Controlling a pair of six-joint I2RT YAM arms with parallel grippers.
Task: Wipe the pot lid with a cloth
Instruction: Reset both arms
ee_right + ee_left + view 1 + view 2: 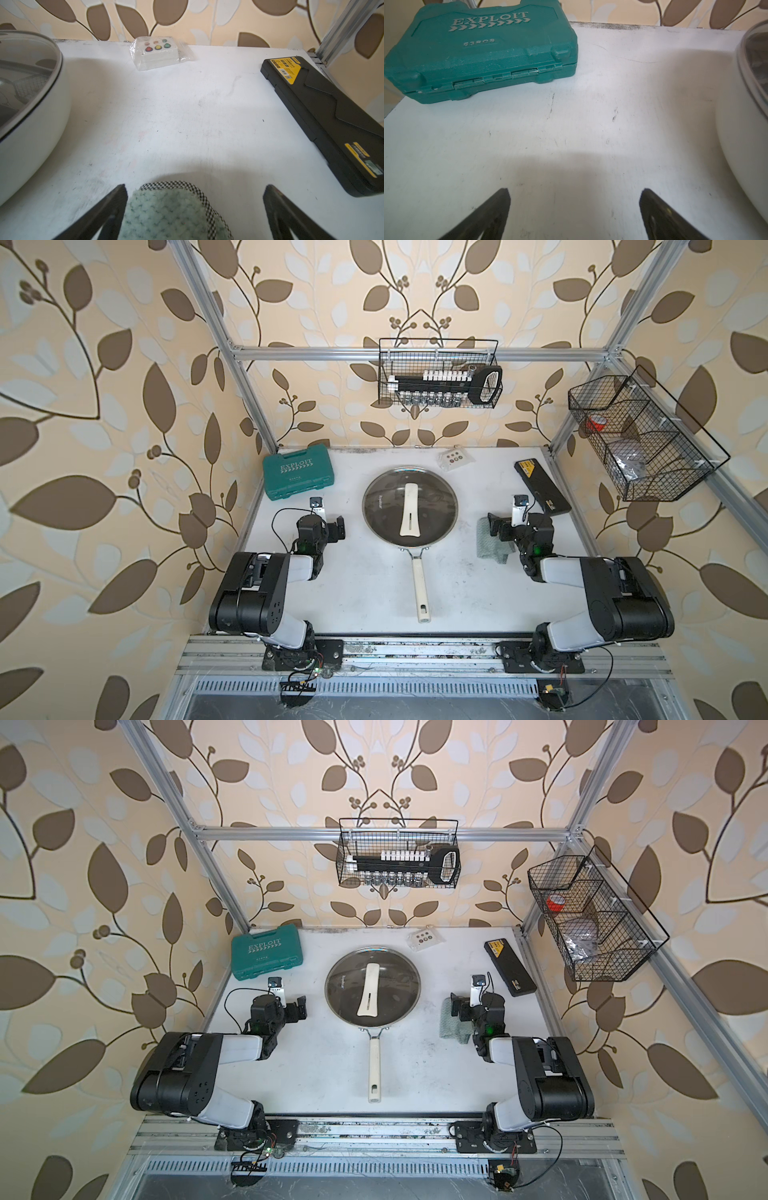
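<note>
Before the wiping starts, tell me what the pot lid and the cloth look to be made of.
The pot lid: clear glossy glass, since the dark pan shows through; rim looks metal; matte cream handle, probably plastic. The cloth: soft pale green fabric, fuzzy waffle texture, checked edging.

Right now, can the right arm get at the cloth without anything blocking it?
Probably yes. The right gripper is open, and in the right wrist view the cloth lies between its fingers. Nothing sits on or over the cloth.

Teal toolcase [297, 475] back left; button packet [455, 458] behind frying pan [419, 585]; black case [540, 487] right.
</note>
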